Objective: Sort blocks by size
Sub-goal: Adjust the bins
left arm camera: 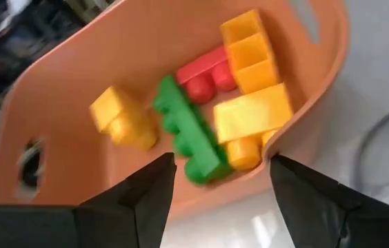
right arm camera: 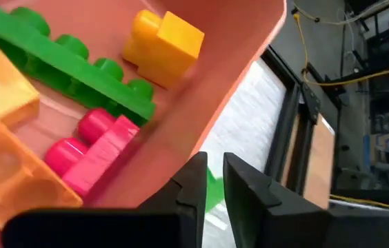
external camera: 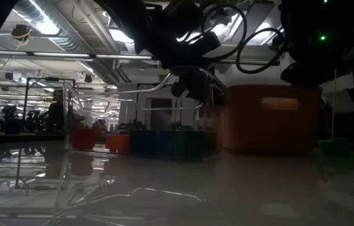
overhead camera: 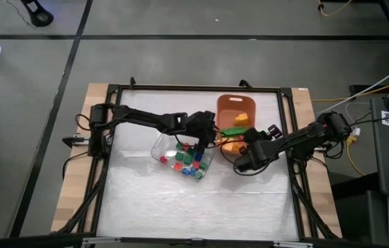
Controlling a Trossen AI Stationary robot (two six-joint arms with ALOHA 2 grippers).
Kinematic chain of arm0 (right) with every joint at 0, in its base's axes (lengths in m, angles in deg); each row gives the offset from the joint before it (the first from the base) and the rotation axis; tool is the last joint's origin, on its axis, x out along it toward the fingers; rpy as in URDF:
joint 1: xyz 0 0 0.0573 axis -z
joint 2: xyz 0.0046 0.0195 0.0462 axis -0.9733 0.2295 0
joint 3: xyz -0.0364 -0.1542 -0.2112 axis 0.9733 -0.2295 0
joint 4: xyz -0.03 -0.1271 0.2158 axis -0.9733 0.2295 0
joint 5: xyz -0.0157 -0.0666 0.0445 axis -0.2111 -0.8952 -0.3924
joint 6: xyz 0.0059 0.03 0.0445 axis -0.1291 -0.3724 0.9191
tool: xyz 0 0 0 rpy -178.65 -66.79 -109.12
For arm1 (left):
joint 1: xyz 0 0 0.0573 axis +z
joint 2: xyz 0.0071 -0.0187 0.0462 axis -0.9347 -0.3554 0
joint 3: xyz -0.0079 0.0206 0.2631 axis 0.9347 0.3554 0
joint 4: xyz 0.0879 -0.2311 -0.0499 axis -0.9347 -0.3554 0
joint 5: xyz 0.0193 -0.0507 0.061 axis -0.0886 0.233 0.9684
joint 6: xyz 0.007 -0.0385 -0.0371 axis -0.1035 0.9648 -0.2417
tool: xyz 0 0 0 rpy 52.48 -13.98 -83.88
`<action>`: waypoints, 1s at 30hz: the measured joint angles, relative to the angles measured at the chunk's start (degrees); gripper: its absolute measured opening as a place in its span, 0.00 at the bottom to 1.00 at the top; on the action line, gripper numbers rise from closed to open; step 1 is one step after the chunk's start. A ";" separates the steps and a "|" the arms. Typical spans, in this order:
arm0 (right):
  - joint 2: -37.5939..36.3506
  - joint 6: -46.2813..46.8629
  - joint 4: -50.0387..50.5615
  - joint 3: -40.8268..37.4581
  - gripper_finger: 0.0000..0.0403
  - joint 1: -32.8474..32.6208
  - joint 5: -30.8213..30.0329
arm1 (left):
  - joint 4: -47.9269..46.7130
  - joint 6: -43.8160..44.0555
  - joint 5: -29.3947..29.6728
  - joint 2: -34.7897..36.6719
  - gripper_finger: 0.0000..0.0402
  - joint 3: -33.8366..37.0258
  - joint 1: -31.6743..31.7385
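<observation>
The sorting looked well under way. Big bricks lay in the orange bin (overhead camera: 237, 105): a long green brick (left arm camera: 187, 131), a red brick (left arm camera: 205, 74) and yellow bricks (left arm camera: 250, 114). The small cubes (overhead camera: 189, 160) sat in the clear tray (overhead camera: 161, 146) just beside it on the table (overhead camera: 181, 207). The left gripper (left arm camera: 218, 182) hung over the near rim of the bin, its jaws spread and empty, as if a large piece had just gone in. The right gripper (right arm camera: 212, 186) was at the bin's outer wall, jaws nearly together with nothing visibly between them; a green scrap showed past them, unclear what. Next, I judged, each arm had to find any stray brick and match it to bin or tray
</observation>
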State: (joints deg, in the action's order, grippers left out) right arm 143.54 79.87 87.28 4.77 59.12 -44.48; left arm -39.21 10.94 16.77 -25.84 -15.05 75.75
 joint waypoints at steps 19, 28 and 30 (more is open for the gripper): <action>0.14 -2.99 2.62 3.80 0.13 -0.04 0.51 | -18.59 15.85 -1.80 13.52 0.56 -0.15 -1.70; 0.06 -3.88 3.21 8.12 0.13 -0.07 -4.95 | -28.69 16.71 -3.60 12.73 0.56 -0.11 -6.02; 0.05 -6.03 -0.69 8.27 0.13 -0.04 -6.59 | -27.86 17.55 -3.66 12.02 0.56 0.69 -6.55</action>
State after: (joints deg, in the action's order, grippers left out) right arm 143.59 73.84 86.59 13.04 59.08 -51.07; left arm -67.07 28.49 13.11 -13.82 -14.37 69.20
